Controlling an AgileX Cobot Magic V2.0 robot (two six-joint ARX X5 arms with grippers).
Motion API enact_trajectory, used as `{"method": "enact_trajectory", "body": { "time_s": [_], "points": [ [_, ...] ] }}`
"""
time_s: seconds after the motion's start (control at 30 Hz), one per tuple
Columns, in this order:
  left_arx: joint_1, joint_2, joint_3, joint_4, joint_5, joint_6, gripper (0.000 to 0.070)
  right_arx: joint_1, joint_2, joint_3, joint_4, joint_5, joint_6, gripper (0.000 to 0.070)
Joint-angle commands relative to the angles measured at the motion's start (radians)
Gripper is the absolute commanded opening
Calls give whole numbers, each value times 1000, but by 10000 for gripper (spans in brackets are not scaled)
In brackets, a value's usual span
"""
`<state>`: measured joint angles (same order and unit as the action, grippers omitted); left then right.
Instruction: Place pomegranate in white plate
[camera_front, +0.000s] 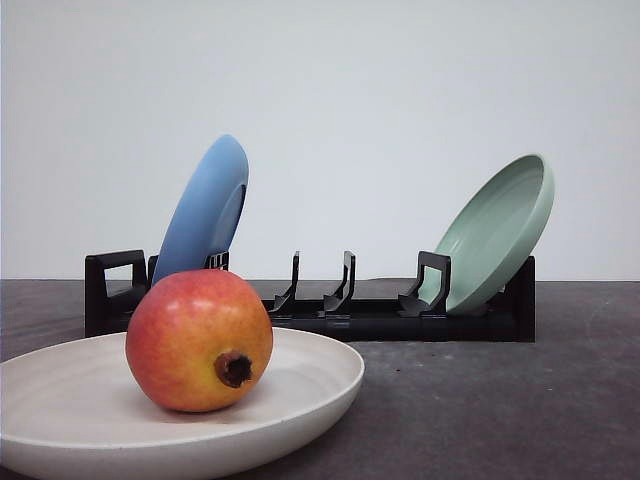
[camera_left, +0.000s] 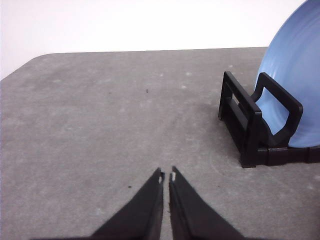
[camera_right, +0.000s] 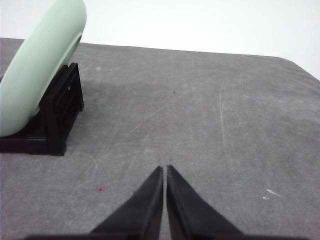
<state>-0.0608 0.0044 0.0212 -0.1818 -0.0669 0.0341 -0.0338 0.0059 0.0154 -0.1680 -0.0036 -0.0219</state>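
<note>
Both grippers are closed on nothing: the left gripper (camera_left: 167, 176) hangs with its tips pressed together over the bare grey table (camera_left: 100, 130), near the end of the black rack (camera_left: 250, 125) that carries the blue plate (camera_left: 295, 85); the right gripper (camera_right: 164, 168) hangs likewise, tips together, near the rack's other end, where the pale green plate (camera_right: 35, 75) leans; in the front view the pomegranate (camera_front: 199, 340) rests inside the white plate (camera_front: 320, 385), its dark crown facing the camera, in front of the rack.
</note>
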Motion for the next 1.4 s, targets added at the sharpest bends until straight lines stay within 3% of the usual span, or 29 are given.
{"method": "enact_trajectory", "body": {
  "time_s": [0.0, 1.37],
  "points": [
    [2, -1, -10, -5, 4, 6, 0, -1, -2, -4, 10, 3, 12, 4],
    [2, -1, -9, -5, 4, 6, 0, -1, -2, -4, 11, 3, 12, 4]
  ]
}}
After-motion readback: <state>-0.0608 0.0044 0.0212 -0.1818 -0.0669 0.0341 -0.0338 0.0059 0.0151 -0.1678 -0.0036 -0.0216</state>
